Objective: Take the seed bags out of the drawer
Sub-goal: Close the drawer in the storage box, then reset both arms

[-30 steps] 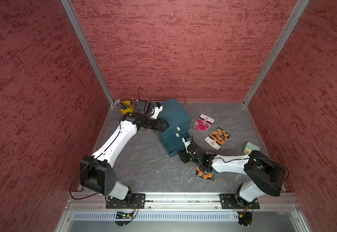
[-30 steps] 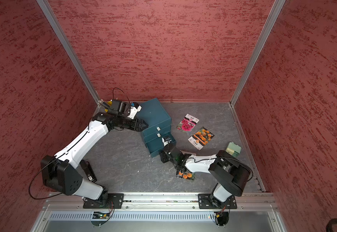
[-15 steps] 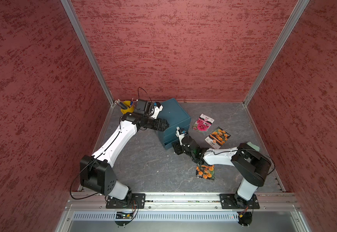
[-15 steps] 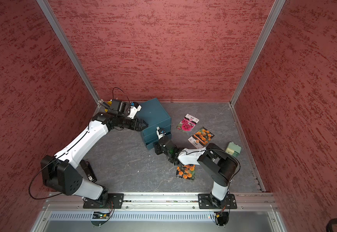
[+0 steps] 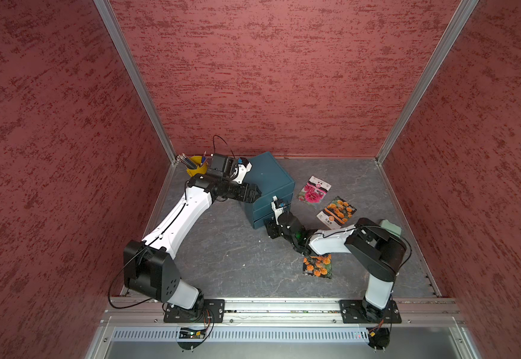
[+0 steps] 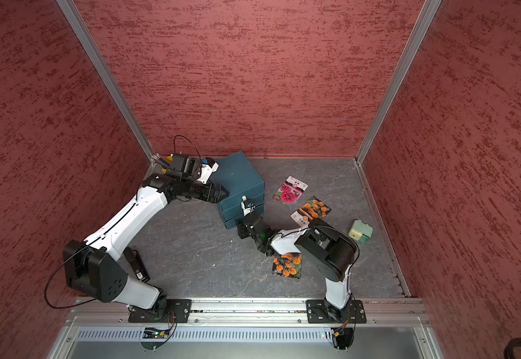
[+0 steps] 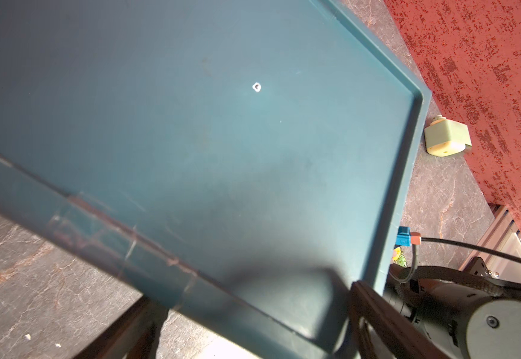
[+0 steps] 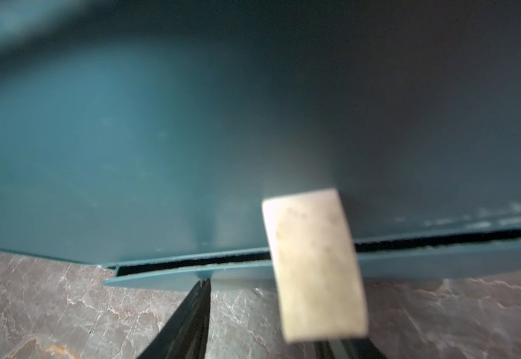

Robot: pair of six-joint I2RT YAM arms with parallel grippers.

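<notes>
On the counter (image 5: 228, 261), to the right of the cabinet (image 5: 268, 177), we find the pink-flower seed bag (image 5: 313, 190) and the banded marigold seed bag (image 5: 336, 212) side by side. The plain marigold seed bag (image 5: 317, 265) lies nearer the rail, partly under the right arm.

Only the right wrist view shows the bottom drawer (image 8: 439, 258) a thin dark slit short of shut. A black labelled device (image 6: 136, 264) beside the left arm shows in a top view only.

The right end effector (image 8: 253, 248) is moderately parted and empty. Its black fingertip is on the drawer's lower lip and a drawer's pale handle (image 8: 312, 264) lies across the slit. The left end effector (image 5: 252, 193) sits at the cabinet's side edge; we cannot tell its spread.

A second ago the drawer stood pulled out and the right end effector was over the plain marigold seed bag. The drawer is now nearly in, and the bags have not moved.
</notes>
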